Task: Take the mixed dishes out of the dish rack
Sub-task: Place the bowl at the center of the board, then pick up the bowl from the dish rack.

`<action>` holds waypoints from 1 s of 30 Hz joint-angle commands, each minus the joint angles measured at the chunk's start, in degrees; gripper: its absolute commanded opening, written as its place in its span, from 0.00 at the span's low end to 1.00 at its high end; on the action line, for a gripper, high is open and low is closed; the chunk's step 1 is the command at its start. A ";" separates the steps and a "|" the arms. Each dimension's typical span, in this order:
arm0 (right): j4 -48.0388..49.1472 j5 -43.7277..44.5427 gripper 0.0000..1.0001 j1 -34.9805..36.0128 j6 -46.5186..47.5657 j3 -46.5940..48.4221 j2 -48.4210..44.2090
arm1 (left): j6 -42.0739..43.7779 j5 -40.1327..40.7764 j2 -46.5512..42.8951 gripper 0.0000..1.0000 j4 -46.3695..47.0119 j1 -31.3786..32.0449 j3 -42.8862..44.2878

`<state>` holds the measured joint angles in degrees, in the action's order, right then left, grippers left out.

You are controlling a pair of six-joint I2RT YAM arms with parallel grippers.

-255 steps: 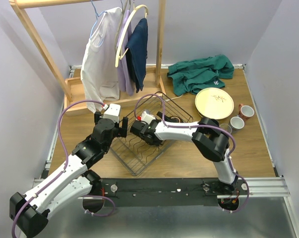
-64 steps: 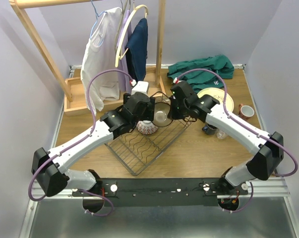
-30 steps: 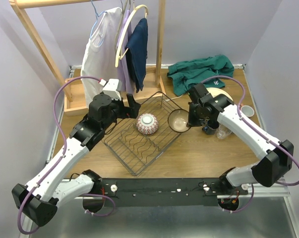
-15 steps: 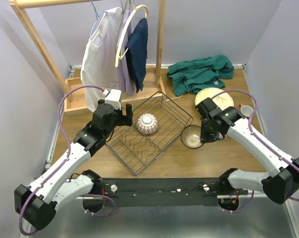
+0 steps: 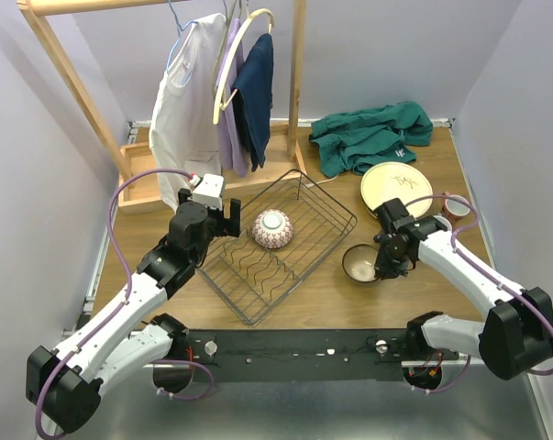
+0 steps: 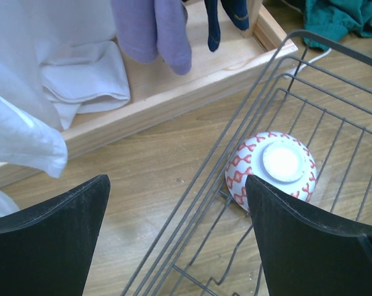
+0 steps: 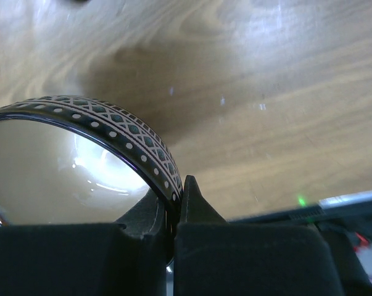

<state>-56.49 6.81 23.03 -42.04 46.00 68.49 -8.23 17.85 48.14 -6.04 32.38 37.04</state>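
Right hand (image 7: 174,203) pinches the dark bowl (image 7: 81,166) by its rim, low at the counter (image 7: 266,123), right of the dish rack (image 5: 258,275). Left hand (image 6: 175,185) gapes wide above the rack's edge. Its wrist view shows the patterned bowl (image 6: 275,169) inverted inside.

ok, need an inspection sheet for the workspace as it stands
Surface: wooden table, no spills seen.
Job's things: dish rack holds one patterned bowl, upside down; dark bowl is out of the rack, to its right; cream plate and red cup sit at the far right.
Clutter: green cloth bunched at the back edge.
Grippers: left gripper open, over the rack's left rim, holding nothing; right gripper shut on the dark bowl's rim.
Cables: a purple cable loops along each arm, free of the rack.
Surroundings: wooden clothes rack with hung garments at back left; plain walls.
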 commanded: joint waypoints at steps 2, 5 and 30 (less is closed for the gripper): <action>14.02 -3.56 0.01 -5.09 -2.78 -6.35 -1.25 | 2.16 3.60 -1.64 0.99 3.67 -0.13 -0.83; 16.05 -2.68 0.01 -6.23 -3.92 -7.94 -2.83 | 2.43 3.86 -2.00 0.99 3.76 -0.13 -1.09; 6.21 1.29 0.96 -6.94 10.74 13.05 -9.43 | 2.25 2.81 0.29 0.99 4.55 -0.21 -0.74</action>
<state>-50.70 7.77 16.38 -40.49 52.25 58.19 -5.82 20.21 47.75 -2.98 32.36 36.56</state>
